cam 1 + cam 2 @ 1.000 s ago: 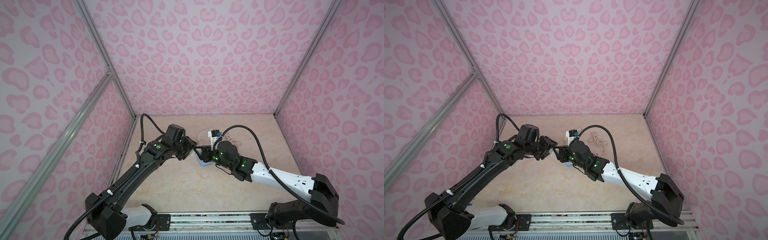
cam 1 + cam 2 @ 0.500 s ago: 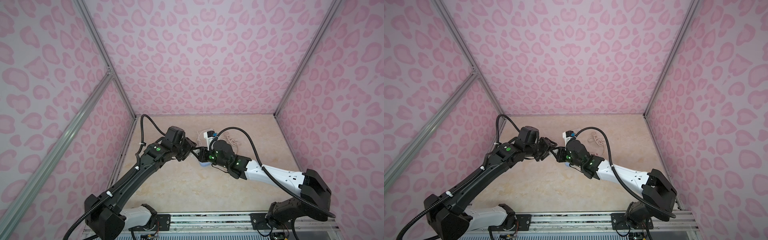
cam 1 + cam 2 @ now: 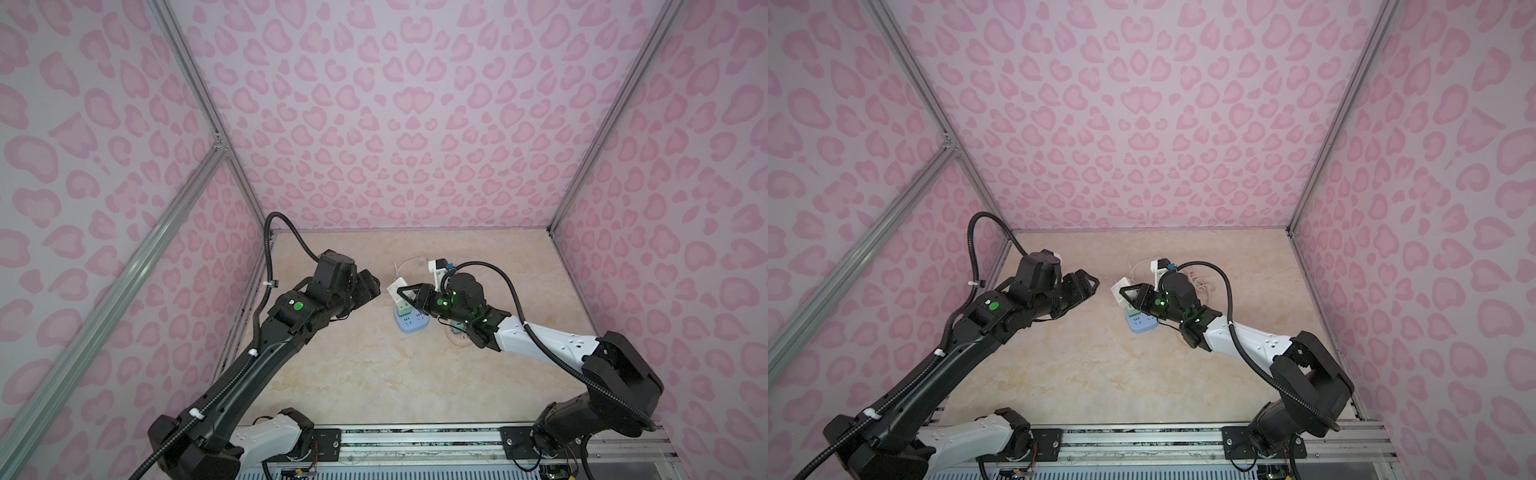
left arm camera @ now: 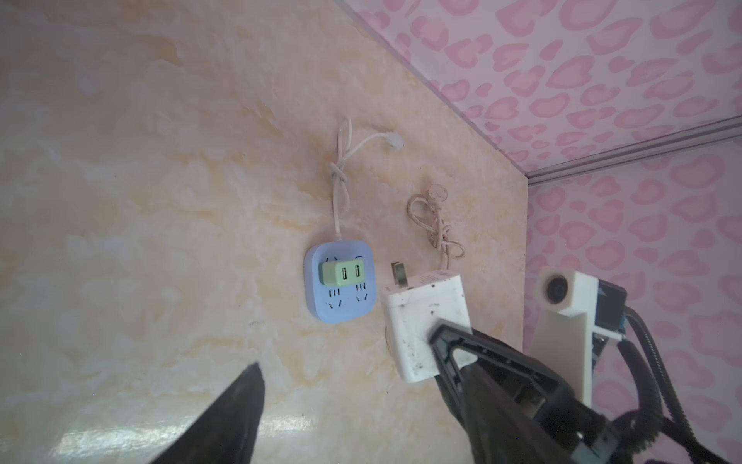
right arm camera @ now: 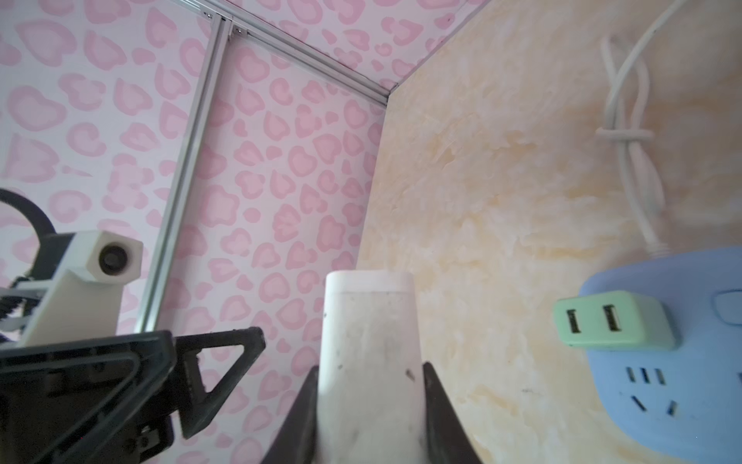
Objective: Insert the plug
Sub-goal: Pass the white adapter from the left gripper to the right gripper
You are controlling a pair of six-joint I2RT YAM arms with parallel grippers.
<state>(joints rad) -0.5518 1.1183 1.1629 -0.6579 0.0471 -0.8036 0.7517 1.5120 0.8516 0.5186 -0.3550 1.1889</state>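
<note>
A: How does the white plug (image 4: 417, 317) look to you?
B: Matt plastic, scuffed, with dark specks. I see smooth satin plastic on the blue socket block (image 4: 341, 311) and the green USB adapter (image 5: 614, 321).
A: Worktop (image 4: 160, 201)?
B: Marble-look, faintly glossy on my feed. Frame rail (image 5: 182, 176): brushed metal.

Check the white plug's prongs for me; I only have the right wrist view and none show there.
Observer: The left wrist view shows one bare metal prong on the white plug, which is clear of the blue power strip, in no socket.
Operator: Which slots are free?
Observer: Two slot groups, side by side, on the part that the green adapter leaves uncovered.
Operator: Anything else lying around?
Observer: A pinkish-beige bundled cable lies on the table, apart from the strip.
</note>
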